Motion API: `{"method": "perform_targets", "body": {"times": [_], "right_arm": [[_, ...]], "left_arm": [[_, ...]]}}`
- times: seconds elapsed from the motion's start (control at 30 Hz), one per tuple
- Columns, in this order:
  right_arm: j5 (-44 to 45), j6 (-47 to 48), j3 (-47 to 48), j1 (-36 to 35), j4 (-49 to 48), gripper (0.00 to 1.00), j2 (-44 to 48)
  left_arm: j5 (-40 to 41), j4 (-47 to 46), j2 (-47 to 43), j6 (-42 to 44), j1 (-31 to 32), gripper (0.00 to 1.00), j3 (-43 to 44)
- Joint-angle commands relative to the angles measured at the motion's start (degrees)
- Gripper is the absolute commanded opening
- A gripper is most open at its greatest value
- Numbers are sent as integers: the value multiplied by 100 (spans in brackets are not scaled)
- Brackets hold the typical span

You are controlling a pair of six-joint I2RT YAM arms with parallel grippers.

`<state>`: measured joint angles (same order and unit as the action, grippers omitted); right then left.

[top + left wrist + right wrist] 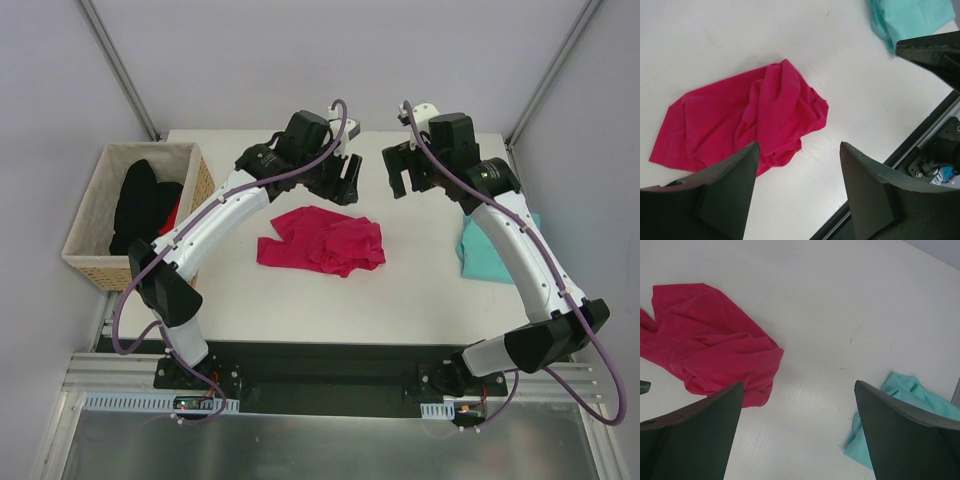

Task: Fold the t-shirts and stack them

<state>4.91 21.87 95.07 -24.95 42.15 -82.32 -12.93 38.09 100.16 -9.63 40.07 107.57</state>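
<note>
**Left side.** A wicker basket (85,255) stands off the table's left edge and holds a black garment (138,205). This garment is likely another t-shirt waiting to be folded. A reach that strays this way could pick up the wrong cloth.

**Left gripper** (800,150). It hovers above the table (300,310), beyond the far edge of the pink t-shirt (322,241). The jaws are parted and nothing is between them.

**Centre.** The pink t-shirt lies in a crumpled heap near the middle of the table, with layers rolled over one another and no sleeve or hem clearly separate.
- Risk: a pinch into the heap is likely to catch several layers at once, so the shirt lifts as a bundle and does not spread flat.
- Risk: dragging it may tighten the twist.

**Right gripper** (800,387). It hovers level with the left gripper, with its jaws spread wide and nothing held.
- Risk: the two grippers sit close together over bare table, so a simultaneous descent could bring the fingers into contact.

**Right side.** The teal t-shirt (490,255) lies at the right edge of the table, well apart from the pink one and partly hidden beneath the right arm.
- Risk: a sweep of that arm could push it off the edge.
- Whether it is properly folded cannot be determined.
</note>
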Motion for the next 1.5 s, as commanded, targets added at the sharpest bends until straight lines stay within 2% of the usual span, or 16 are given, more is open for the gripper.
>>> {"method": "perform_targets", "body": {"times": [0.0,0.07,0.23,0.37,0.47,0.53,0.63,0.73,0.83,1.0,1.13,1.33,1.47], "right_arm": [[-25,-130,-269,17,-119,96,190],[-94,-322,-488,25,-216,96,260],[-437,-894,-1323,25,-1278,96,839],[-718,-1237,-1719,25,-1648,96,859],[-807,-1430,-1798,16,-1623,96,675],[-615,-1623,-1790,-1,-1474,96,534],[-158,-1773,-1799,-10,-1236,96,261],[1,-1817,-1982,-19,-1192,96,103],[107,-1835,-2368,-10,-1340,96,85],[98,-2133,-2502,-45,-1165,96,-178],[177,-2459,-2581,-107,-1227,96,-109],[836,-2942,-2747,-221,-1340,96,67],[581,-2653,-2634,-413,-1183,96,-143]], "left_arm": [[474,-38,-365,5,-26,66,-402],[589,-38,-453,-74,-70,65,-675],[782,-47,-813,-259,-377,66,-1150],[941,-56,-1033,-268,-544,70,-1326],[994,-64,-1112,-294,-658,71,-1440],[1064,-73,-1139,-320,-703,72,-1519],[1126,-73,-1183,-382,-755,80,-1624],[1196,-65,-1235,-382,-791,80,-1739],[1406,-73,-1332,-382,-808,88,-1905],[1837,-222,-1727,-452,-852,99,-2319],[1882,-328,-1974,-522,-1036,99,-2626],[1688,-319,-2044,-540,-1133,98,-2785],[1671,-328,-2184,-602,-1142,96,-2925]]}}
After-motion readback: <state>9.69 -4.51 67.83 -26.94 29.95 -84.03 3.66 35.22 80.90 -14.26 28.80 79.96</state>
